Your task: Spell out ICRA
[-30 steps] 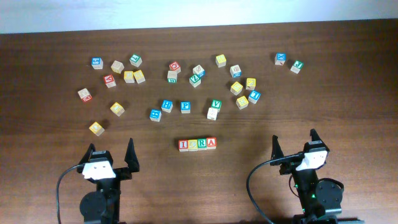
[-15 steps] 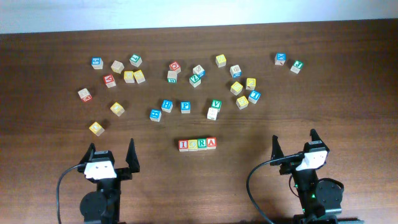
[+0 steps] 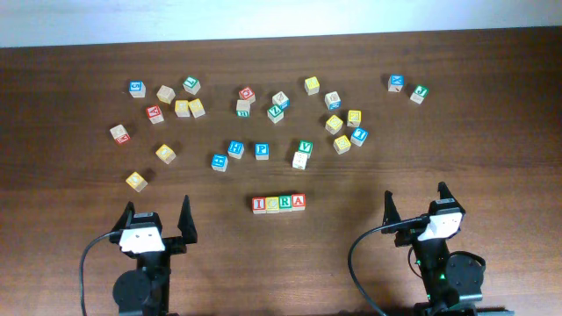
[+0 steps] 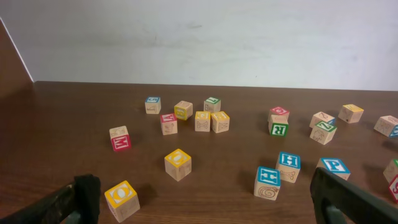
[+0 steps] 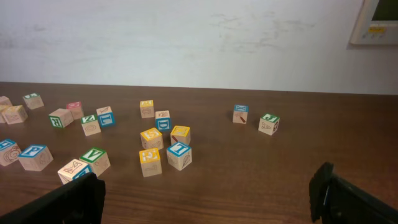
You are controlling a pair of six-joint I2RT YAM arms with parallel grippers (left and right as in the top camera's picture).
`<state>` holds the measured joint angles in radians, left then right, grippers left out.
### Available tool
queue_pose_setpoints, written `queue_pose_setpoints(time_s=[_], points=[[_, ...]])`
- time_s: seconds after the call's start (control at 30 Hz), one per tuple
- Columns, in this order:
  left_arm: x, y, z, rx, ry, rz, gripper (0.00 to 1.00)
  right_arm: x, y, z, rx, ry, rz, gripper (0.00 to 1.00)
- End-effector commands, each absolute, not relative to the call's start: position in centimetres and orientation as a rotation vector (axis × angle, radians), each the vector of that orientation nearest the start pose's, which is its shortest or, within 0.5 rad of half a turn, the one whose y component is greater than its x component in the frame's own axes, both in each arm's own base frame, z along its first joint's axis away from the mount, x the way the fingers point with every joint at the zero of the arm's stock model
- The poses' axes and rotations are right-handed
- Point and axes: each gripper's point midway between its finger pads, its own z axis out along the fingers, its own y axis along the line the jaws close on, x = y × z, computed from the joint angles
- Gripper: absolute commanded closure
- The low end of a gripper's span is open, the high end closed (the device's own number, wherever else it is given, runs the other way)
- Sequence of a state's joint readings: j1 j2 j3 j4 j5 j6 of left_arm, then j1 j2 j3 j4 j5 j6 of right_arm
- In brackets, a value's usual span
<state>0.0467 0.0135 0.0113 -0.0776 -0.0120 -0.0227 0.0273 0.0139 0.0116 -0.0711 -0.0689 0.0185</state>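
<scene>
Nothing has changed across the last second: every block sits where it sat, and neither arm has moved. The row of four blocks (image 3: 279, 204) lies on the near middle of the desk (image 3: 492, 158), between the two arms and a little ahead of them. The blocks touch side by side in a straight line. From above they read I, then a small letter that looks like C, then R and A, so the word appears to be finished. The left hand (image 3: 156, 213) is parked at the near edge with its fingers spread wide and nothing between them. The right hand (image 3: 415, 204) is parked the same way on the other side, also spread and empty. Both are well apart from the row. With the line complete and both arms idle, the task is most likely done, and further handling would only risk nudging the row out of line. The loose blocks (image 3: 262, 150) are scattered across the far half of the desk in several clusters, none touching the word. The desk is dark brown wood with a visible grain. Behind it rises a plain pale wall (image 3: 263, 17), and the right wrist view shows a small beige box (image 5: 373, 22) mounted on it.
</scene>
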Motion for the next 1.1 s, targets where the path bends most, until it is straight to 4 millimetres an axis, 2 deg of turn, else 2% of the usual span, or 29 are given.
queue_pose_setpoints(time_s=[0.0,1.07], points=[[24.58,0.74,15.55,-0.031,1.652,0.021,0.01,24.54,1.68,15.71,-0.054,1.643,0.087,0.02],[24.57,1.10,15.59,-0.043,1.651,0.030,0.01,24.54,1.68,15.71,-0.054,1.643,0.087,0.02]])
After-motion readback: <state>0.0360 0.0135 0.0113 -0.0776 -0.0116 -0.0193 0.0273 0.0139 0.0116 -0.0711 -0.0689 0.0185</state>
